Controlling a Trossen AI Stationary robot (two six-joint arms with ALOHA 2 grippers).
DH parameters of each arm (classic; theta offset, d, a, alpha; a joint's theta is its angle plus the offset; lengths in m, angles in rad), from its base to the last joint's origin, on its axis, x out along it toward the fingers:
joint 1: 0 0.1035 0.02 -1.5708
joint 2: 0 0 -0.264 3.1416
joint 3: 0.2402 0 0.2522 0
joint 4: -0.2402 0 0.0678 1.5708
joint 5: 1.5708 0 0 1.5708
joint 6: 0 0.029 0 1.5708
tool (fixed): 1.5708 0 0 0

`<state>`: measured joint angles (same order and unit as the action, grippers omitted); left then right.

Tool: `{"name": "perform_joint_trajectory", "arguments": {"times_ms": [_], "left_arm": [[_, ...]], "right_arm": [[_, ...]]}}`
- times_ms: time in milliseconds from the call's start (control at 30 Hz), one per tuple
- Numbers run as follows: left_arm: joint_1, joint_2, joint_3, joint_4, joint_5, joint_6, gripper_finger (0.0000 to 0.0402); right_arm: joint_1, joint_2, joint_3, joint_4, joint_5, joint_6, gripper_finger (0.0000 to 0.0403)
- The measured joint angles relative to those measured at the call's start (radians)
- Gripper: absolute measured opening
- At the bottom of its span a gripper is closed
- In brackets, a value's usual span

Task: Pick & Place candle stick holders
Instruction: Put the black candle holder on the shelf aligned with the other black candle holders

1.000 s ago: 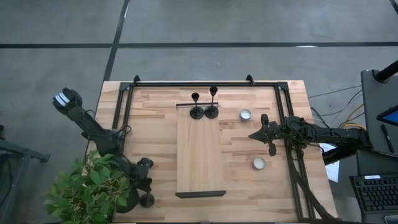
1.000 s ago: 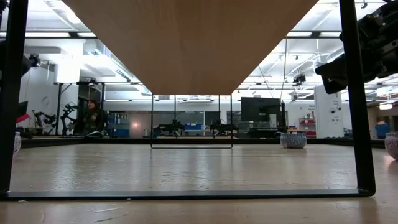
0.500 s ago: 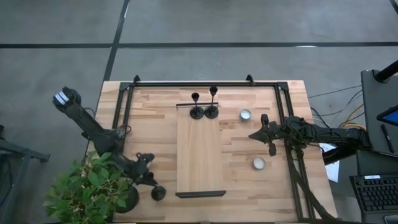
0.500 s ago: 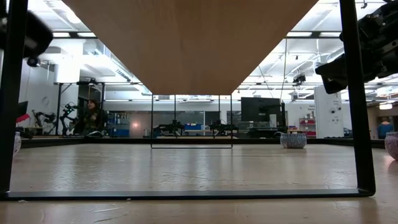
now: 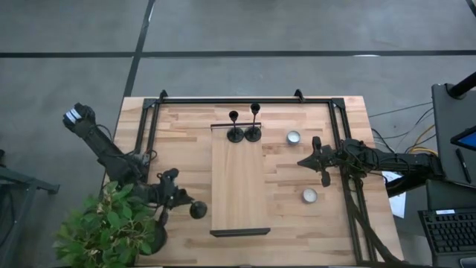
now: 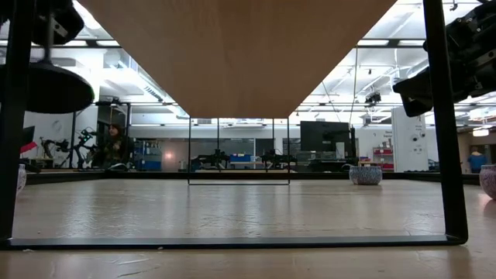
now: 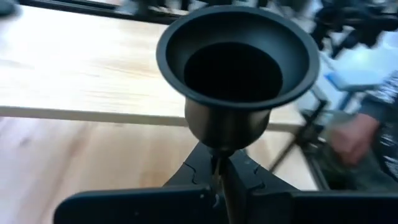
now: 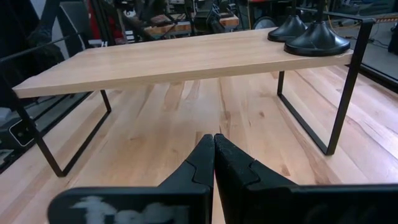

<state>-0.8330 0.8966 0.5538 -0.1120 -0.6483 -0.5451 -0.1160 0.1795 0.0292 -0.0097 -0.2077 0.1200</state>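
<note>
Left gripper (image 5: 181,201) sat over the near-left of the wooden counter (image 5: 178,141), just left of the raised light-wood shelf on a black metal frame (image 5: 239,182). It pinched the thin stem of a small black metal candle stick holder (image 7: 236,74); in the left wrist view the fingers (image 7: 239,171) were pressed against the stem just below the cup. The holder's round domed base (image 5: 198,210) faced down toward the counter, so the piece was carried roughly upright; the low view showed the base hanging clear of the counter. A stem grip probably gives the firmest hold on so slim a piece.

Two more black holders (image 5: 244,132) stood upright side by side at the shelf's far end, likely the row this one joins.

Right gripper (image 8: 214,152) waited right of the shelf, fingers pressed together on nothing. Two white tealights in silver cups (image 5: 294,137) lay near it.
</note>
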Motion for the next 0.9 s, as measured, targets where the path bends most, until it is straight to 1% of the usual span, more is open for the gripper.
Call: {"name": "perform_joint_trajectory", "arguments": {"times_ms": [67,200,267,433,533,667,767,900], "left_arm": [[0.001,0.0,0.025,-0.045,-0.063,-0.018,0.0005],[0.004,0.0,0.051,-0.085,-0.235,-0.035,0.0007],[0.011,0.0,0.051,-0.09,-0.289,-0.038,0.0007],[0.054,-0.003,0.05,-0.09,-0.325,-0.022,0.0007],[0.095,-0.007,0.053,-0.092,-0.327,-0.021,0.0008],[0.123,-0.008,0.053,-0.099,-0.324,-0.027,0.0007],[0.141,-0.008,0.049,-0.179,-0.315,-0.041,0.0007],[0.145,-0.007,0.046,-0.328,-0.31,-0.194,0.0009]], "right_arm": [[0.0,0.0,0.0,0.0,0.0,0.0,0.0008],[0.0,0.0,0.0,0.0,0.0,0.0,0.0008],[0.0,0.0,0.0,0.0,0.0,0.0,0.0008],[0.0,0.0,0.0,0.0,0.0,0.0,0.0009],[0.0,0.0,0.0,0.0,0.0,0.0,0.0008],[0.0,0.0,0.0,0.0,0.0,0.0,0.0008],[0.0,0.0,0.0,0.0,0.0,0.0,0.0009],[0.0,0.0,0.0,0.0,0.0,0.0,0.0009]]}}
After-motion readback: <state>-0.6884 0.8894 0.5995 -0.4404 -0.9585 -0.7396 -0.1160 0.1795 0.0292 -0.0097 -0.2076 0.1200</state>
